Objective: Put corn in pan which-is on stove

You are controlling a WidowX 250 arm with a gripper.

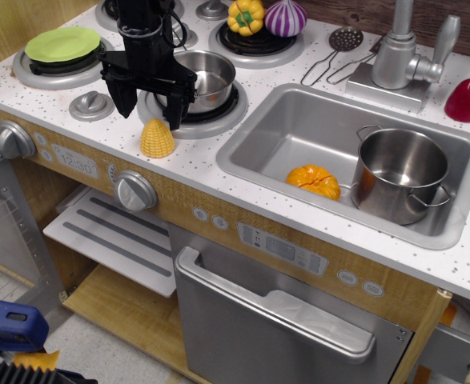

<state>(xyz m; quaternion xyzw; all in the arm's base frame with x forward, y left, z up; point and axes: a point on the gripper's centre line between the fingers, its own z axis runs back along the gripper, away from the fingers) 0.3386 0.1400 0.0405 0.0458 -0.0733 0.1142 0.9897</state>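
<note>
Your end effector hangs spread wide and empty, just above the corn, corn upright on the stove bench, pan on the burner behind.

Setting: a toy play kitchen, viewed from above its front edge. Evidence: a white speckled countertop carries a stove with round burners along the left and rear edges. A steel sink basin is recessed toward the right edge, with a grey faucet behind it. The wooden front panel holds silver knobs, a printed clock display and an oven door handle. Plastic toy vegetables lie along the rear edge.
</note>
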